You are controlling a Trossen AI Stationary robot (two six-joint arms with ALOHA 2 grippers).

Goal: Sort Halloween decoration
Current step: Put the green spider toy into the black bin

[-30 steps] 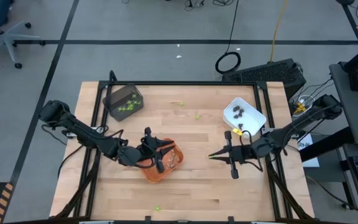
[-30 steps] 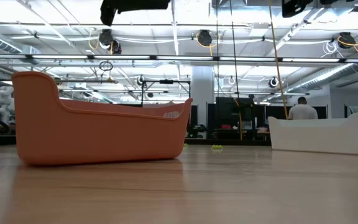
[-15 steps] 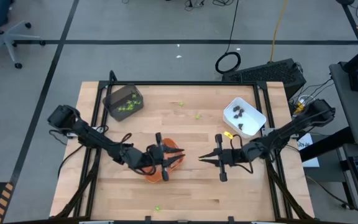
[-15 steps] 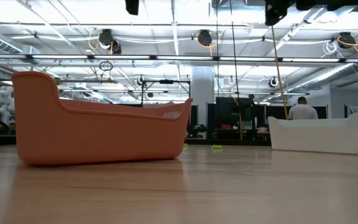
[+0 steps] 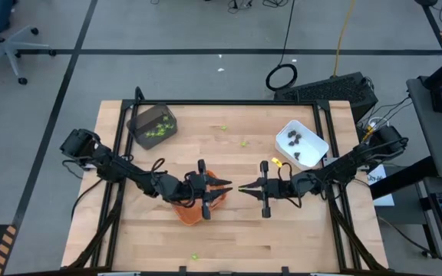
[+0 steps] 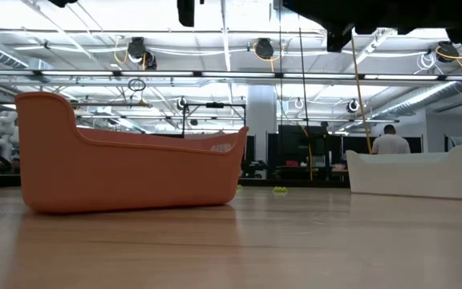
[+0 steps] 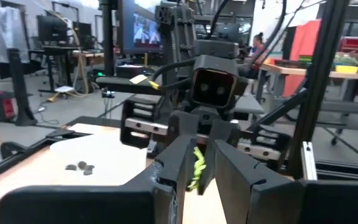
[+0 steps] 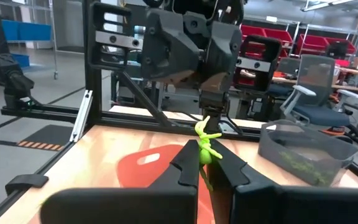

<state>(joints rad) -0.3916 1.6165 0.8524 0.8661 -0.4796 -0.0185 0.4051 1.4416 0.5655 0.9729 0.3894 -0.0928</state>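
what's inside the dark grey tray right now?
The dark grey tray at the table's far left holds a cluster of lime-green pieces, also visible through its wall in the right wrist view. A count isn't possible; anything beneath the heap is hidden.

Robotics lab: red bins (image 8: 319,42), office chair (image 8: 312,78), monitor (image 7: 146,30).

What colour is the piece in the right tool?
Lime-green piece, pinched in the right tool; clearest in the right wrist view.
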